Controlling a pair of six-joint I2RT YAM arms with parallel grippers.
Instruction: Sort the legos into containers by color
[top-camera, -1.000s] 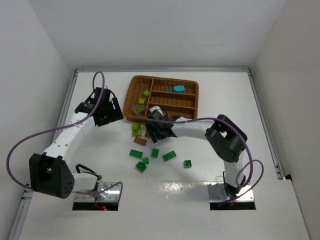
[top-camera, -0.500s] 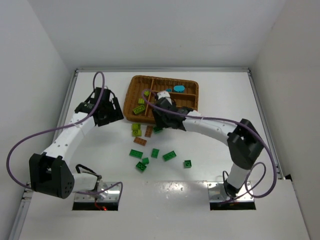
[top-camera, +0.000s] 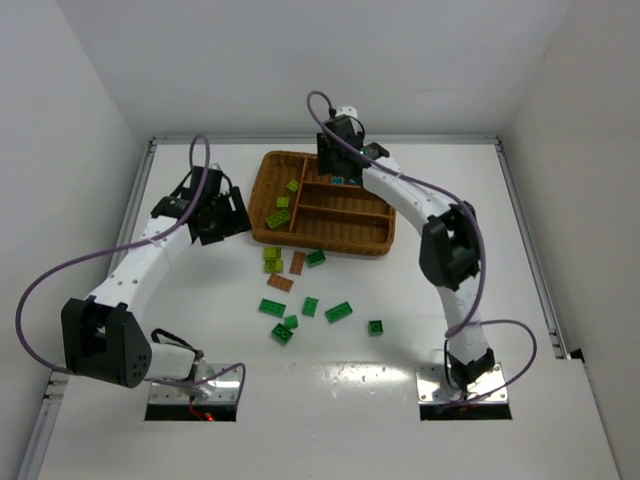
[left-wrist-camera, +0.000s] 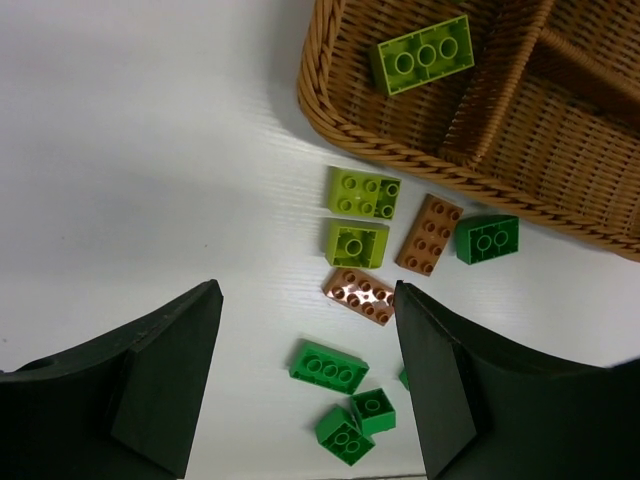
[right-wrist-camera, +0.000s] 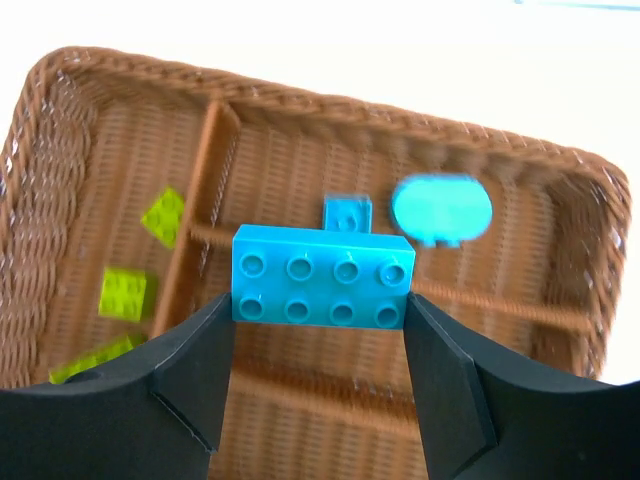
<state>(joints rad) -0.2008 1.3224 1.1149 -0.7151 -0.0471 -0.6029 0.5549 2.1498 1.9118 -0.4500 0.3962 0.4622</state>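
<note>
My right gripper is shut on a cyan eight-stud lego, held above the wicker tray. In the top view this gripper hangs over the tray's far side. Below it, a round cyan piece and a small cyan piece lie in the far narrow section. Yellow-green legos lie in the tall left section. My left gripper is open and empty, hovering left of the tray above the loose legos.
Loose on the table in front of the tray lie two yellow-green bricks, two brown-orange bricks and several dark green bricks, spread to about. White walls bound the table on three sides.
My right arm has swung from the loose bricks at the tray's near edge up and over to the tray's far side. The left arm has hardly moved.
</note>
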